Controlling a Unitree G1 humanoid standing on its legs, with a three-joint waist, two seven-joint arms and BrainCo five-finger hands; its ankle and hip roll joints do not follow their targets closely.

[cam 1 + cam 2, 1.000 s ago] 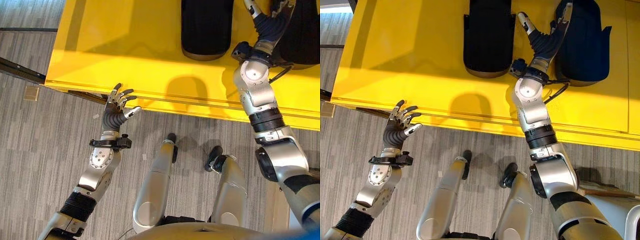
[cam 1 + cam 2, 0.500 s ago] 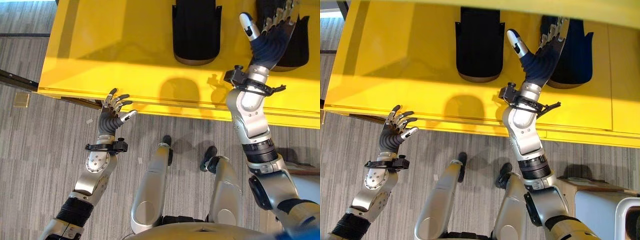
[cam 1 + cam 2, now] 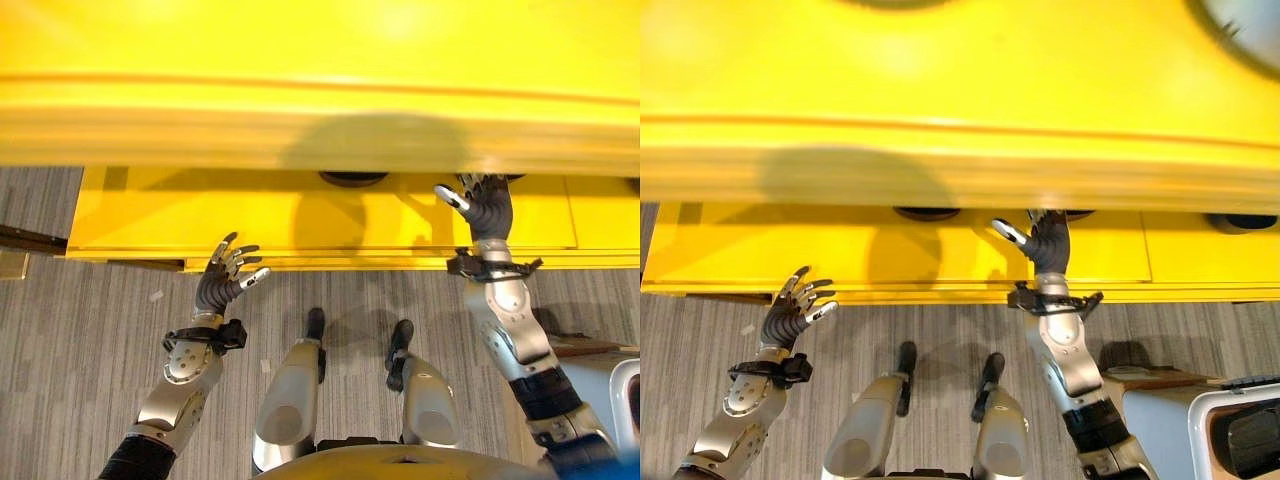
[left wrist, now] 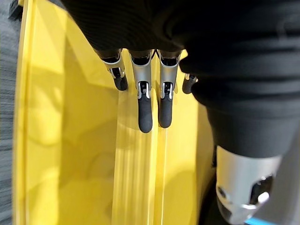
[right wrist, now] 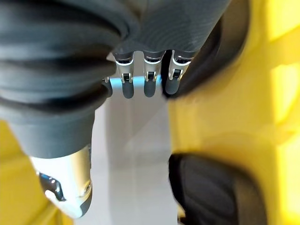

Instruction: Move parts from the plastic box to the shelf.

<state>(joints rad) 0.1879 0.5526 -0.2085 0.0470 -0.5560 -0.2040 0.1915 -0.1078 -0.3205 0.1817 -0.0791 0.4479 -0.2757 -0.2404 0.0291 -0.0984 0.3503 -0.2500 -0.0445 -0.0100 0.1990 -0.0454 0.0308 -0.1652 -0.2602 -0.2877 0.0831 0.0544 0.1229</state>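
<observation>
Past right hand (image 5: 140, 42) fingers (image 5: 149, 82): dark part (image 5: 211, 194) on yellow shelf (image 5: 243, 117).

Setting: industrial workshop or parts store. Evidence: yellow metal shelf (image 3: 300, 215) in two tiers, dark moulded parts (image 5: 211, 192) laid out on it; grey streaked carpet floor (image 3: 80, 330); grey plastic box (image 3: 1200, 430) standing beside the shelf.

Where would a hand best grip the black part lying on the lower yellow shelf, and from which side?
Probably its rounded near end, from the open front: the black part lies flat on the lower shelf, and the upper shelf board blocks any approach from above.
</observation>
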